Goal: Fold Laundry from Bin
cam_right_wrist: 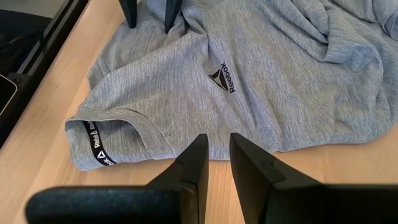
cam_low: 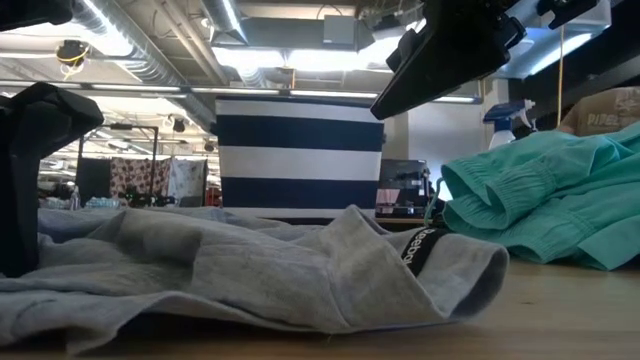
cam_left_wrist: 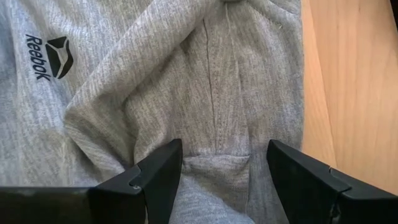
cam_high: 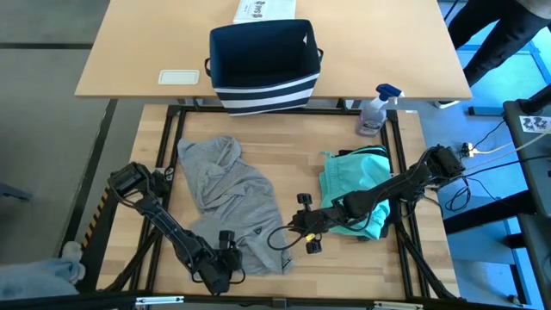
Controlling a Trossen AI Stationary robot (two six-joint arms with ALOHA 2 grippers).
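The grey T-shirt point(cam_high: 228, 194) lies crumpled on the wooden table, left of centre; its logo point(cam_right_wrist: 222, 78) faces up and its collar band point(cam_right_wrist: 93, 146) lies toward the near edge. My left gripper point(cam_left_wrist: 224, 177) is open and down at the shirt's near part, with a ridge of cloth between its fingers. My right gripper point(cam_right_wrist: 217, 149) hangs above the bare wood beside the shirt's right edge, nearly shut, with a narrow empty gap. A teal piece point(cam_high: 353, 185) lies bunched on the right. The navy bin point(cam_high: 263, 65) stands on the far table. My left gripper has its two open fingertips point(cam_left_wrist: 163, 174) set down on the grey T-shirt, one on each side of a seamed fold point(cam_left_wrist: 214, 155) near the shirt's near edge. The fingers slant down from the near left. The fold is not pinched, and the shirt lies slack on the table.
A spray bottle point(cam_high: 376, 110) stands at the far right corner of the frame. A white printed box point(cam_high: 263, 10) and a flat white item point(cam_high: 178, 77) lie on the far table. Bare wood point(cam_high: 297, 172) shows between the shirt and the teal piece.
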